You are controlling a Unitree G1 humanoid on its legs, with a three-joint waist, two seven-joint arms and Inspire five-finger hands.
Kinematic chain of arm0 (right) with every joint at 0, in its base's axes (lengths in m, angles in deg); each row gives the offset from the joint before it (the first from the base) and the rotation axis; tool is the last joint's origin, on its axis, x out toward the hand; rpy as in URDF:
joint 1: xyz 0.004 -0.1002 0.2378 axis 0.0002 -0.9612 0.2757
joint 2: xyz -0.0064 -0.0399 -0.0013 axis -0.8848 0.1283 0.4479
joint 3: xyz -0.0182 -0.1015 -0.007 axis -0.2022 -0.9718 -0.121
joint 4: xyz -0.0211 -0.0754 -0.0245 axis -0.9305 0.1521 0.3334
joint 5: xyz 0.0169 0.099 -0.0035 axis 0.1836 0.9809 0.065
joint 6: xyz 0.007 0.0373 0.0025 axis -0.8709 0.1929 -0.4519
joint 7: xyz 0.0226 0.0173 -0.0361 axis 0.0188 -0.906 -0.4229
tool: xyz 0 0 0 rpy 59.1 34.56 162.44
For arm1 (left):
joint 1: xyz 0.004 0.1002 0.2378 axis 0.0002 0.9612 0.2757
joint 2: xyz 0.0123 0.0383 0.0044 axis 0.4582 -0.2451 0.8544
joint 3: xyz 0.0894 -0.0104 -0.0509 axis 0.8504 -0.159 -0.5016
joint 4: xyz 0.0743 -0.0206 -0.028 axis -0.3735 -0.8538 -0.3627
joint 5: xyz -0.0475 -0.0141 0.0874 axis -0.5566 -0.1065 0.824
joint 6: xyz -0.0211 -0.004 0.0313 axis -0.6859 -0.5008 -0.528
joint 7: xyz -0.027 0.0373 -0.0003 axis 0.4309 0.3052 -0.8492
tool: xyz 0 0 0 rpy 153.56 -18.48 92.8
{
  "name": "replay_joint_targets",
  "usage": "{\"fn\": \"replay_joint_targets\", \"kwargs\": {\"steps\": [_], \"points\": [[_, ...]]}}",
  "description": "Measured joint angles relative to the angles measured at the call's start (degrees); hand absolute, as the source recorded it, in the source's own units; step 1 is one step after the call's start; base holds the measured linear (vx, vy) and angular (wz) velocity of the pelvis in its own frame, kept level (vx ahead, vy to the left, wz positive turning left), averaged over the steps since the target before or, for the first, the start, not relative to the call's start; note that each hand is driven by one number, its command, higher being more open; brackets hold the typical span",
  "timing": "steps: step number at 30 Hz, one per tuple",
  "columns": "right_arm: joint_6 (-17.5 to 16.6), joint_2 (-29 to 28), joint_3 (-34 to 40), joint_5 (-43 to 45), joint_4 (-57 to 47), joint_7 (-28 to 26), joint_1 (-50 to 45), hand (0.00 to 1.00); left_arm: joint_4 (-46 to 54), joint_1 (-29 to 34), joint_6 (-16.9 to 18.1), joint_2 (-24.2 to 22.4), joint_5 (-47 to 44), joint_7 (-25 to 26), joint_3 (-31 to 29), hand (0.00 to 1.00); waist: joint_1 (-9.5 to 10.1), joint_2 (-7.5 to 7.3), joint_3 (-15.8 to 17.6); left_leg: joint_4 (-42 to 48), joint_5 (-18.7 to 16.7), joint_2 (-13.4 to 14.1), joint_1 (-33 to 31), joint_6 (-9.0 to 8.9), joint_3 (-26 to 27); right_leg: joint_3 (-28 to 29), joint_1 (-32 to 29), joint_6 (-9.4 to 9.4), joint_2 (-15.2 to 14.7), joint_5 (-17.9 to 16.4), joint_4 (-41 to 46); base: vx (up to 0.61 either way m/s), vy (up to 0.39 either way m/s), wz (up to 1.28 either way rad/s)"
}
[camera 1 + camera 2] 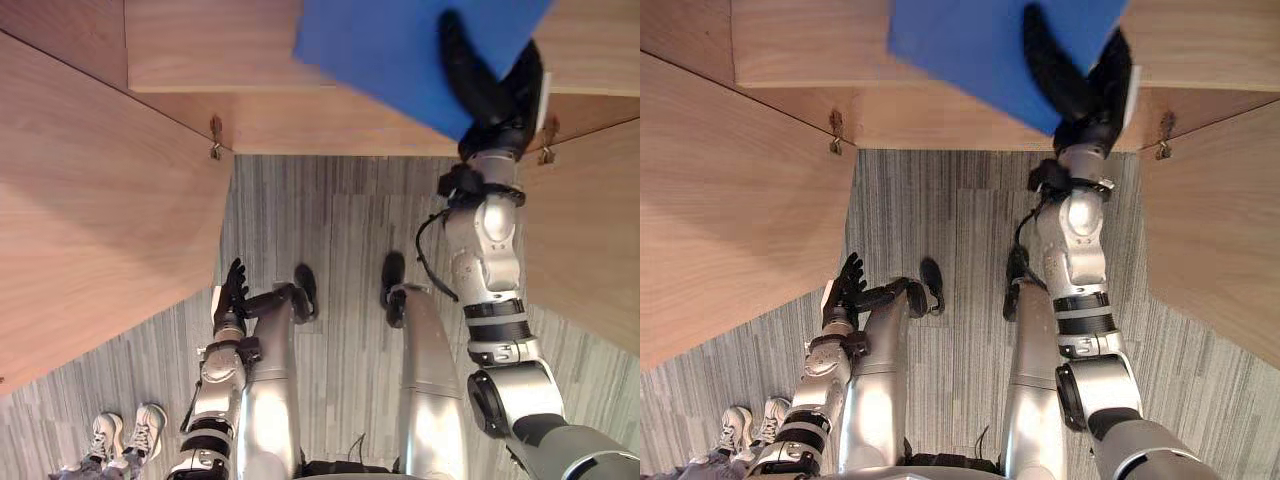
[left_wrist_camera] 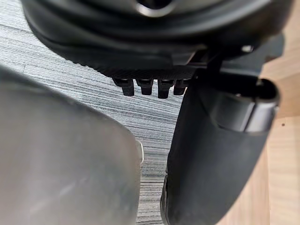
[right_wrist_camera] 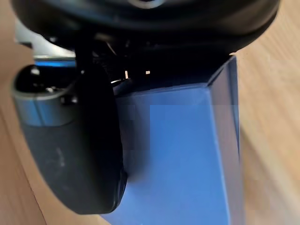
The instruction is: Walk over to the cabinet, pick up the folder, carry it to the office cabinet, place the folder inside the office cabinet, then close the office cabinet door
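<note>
Right wrist view is showing the right hand (image 3: 70, 150) pinching the blue folder (image 3: 187, 164) near one edge, thumb over fingers, above the wooden office cabinet (image 1: 200, 50). The left hand (image 1: 232, 295) is hanging low, fingers relaxed and empty. Gripped so narrowly, the folder risks pivoting, slipping, or catching an open door (image 1: 100, 200). A person's shoes (image 1: 125, 435) are standing on the grey striped floor (image 1: 330, 220).

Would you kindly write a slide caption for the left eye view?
The right hand grips the blue folder over the wooden cabinet; left hand hangs open low above the floor.
</note>
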Motion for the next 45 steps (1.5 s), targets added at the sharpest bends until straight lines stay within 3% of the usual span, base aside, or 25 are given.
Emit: {"fn": "replay_joint_targets", "kwargs": {"steps": [6,7,16,21,24,32,42,43,45], "points": [[-1.5,-1.8,3.9,9.3,7.0,3.5,7.9,0.0,1.2,0.0,0.0,-0.2,-1.3,2.1,0.2,1.0,0.53,0.01,0.0,0.2,0.0,0.1,-0.9,-0.01,-0.5,-0.5,-0.7,-0.21,0.0,0.1,0.1,-0.05,-0.028,0.0],[-2.0,-2.3,4.7,10.2,7.4,4.2,9.1,1.0,1.3,0.0,0.0,-0.3,-1.6,2.3,0.2,1.0,0.71,0.01,0.0,0.2,0.0,0.1,-1.0,-0.02,-0.5,-0.6,-0.7,-0.22,0.0,0.1,0.1,-0.04,-0.019,0.01],[-6.4,-3.5,9.3,22.0,15.7,7.5,19.3,1.0,1.0,0.0,0.0,-0.6,-5.3,4.4,0.5,1.0,0.73,0.23,-0.2,-1.9,1.7,-0.9,-1.2,-0.31,-1.4,-2.2,-0.3,-0.55,-1.3,0.4,-1.4,-0.06,-0.024,0.07],[-5.2,-0.5,6.2,22.7,21.2,7.6,22.7,1.0,1.0,0.0,0.3,-0.6,-5.4,4.5,0.5,1.0,0.61,0.27,-0.4,-4.1,3.2,-0.8,-1.3,-1.01,-1.8,-4.5,-0.2,-1.44,-2.5,1.2,-3.4,-0.11,-0.062,0.03],[-2.2,2.0,2.2,22.2,22.6,7.3,23.8,1.0,0.4,0.0,0.4,-0.5,-6.4,4.6,0.5,1.0,0.62,0.55,-0.6,-4.9,4.0,-0.2,-1.6,-1.51,-2.3,-6.3,-0.1,-1.48,-2.8,1.6,-4.3,-0.1,-0.059,-0.04],[4.3,7.5,-6.6,13.7,27.5,1.1,30.2,1.0,-1.2,-0.1,0.9,-0.4,-7.5,4.6,0.6,1.0,1.48,0.91,-1.0,-5.5,5.6,1.2,-1.7,-2.46,-3.9,-9.4,0.1,-3.78,-2.6,2.6,-4.1,-0.04,-0.059,0.03],[9.7,14.3,-15.1,-8.7,33.1,-3.3,30.2,1.0,-3.8,-0.1,1.8,-0.1,-7.6,3.9,1.0,1.0,1.05,0.86,-1.0,-6.3,5.5,1.2,0.3,-2.26,-2.8,-9.2,2.5,-3.85,-2.6,3.0,-5.8,-0.04,0.017,0.0],[10.1,14.8,-16.0,-11.2,33.6,-3.7,30.1,0.0,-4.1,-0.1,1.8,0.0,-7.6,3.8,1.0,1.0,0.95,0.79,-1.1,-6.8,5.5,1.2,0.7,-2.18,-2.5,-9.2,2.8,-3.67,-2.6,3.1,-6.3,-0.07,0.013,-0.02],[11.1,16.2,-17.9,-16.8,33.9,-4.7,30.0,0.0,-5.1,-0.1,2.1,0.3,-7.6,3.4,1.0,1.0,0.34,0.79,-1.1,-7.8,5.7,1.2,1.3,-1.97,-2.1,-9.2,3.4,-3.18,-2.6,3.4,-7.5,-0.05,0.008,0.0]]}}
